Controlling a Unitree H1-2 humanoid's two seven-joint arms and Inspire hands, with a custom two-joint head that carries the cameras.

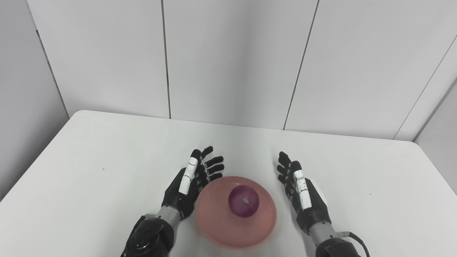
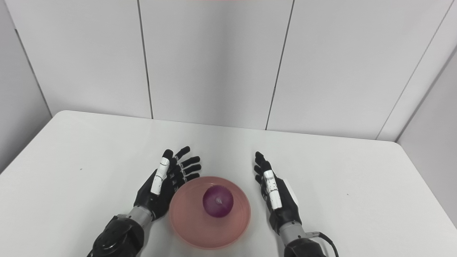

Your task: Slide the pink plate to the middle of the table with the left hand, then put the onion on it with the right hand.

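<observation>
The onion (image 1: 244,201) is seated centrally on the pink plate (image 1: 217,228). The left hand (image 1: 191,182) is held released at the plate's left rim. The right hand (image 1: 301,192) is held released, clear of the right rim.

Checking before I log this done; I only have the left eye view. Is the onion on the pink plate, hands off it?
Observer: In the right eye view the onion sits inside the pink plate, ungripped.
Operator: Right hand touching the plate?
Observer: No; the right hand is open, with bare table between it and the rim.
Operator: And the left?
Observer: The left hand is open, close beside the rim; contact I cannot tell.
</observation>
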